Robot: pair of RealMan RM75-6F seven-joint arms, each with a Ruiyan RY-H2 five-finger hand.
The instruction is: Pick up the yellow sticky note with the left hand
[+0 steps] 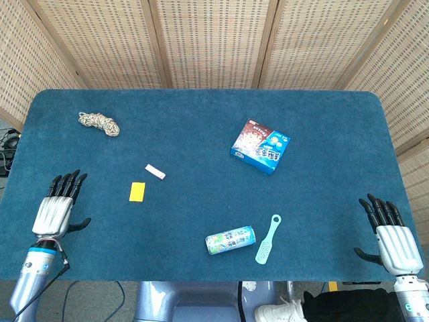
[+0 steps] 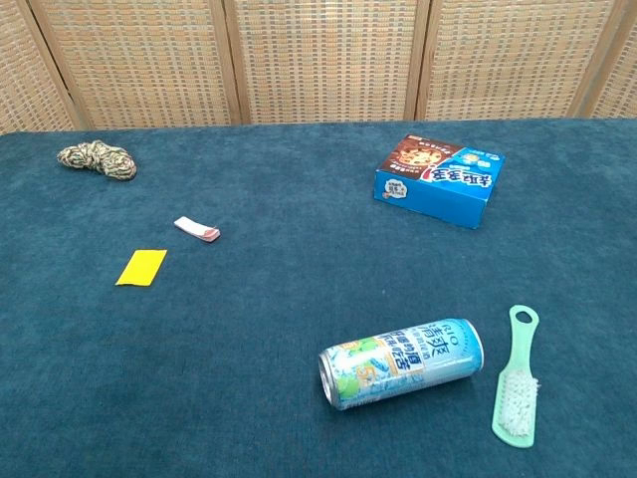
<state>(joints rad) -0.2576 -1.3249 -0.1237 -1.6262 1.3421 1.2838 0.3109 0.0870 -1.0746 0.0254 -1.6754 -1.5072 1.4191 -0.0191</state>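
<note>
The yellow sticky note [image 1: 137,191] [image 2: 141,267] lies flat on the blue table cloth, left of centre. My left hand [image 1: 57,209] hovers over the table's left part, fingers apart and holding nothing, well to the left of the note. My right hand [image 1: 390,235] is at the table's front right corner, fingers spread and empty. Neither hand shows in the chest view.
A small white eraser [image 1: 155,172] [image 2: 196,229] lies just beyond the note. A coil of rope [image 1: 98,123] sits at the back left. A blue snack box [image 1: 260,146], a drink can [image 1: 230,239] on its side and a green brush [image 1: 267,239] occupy the right half.
</note>
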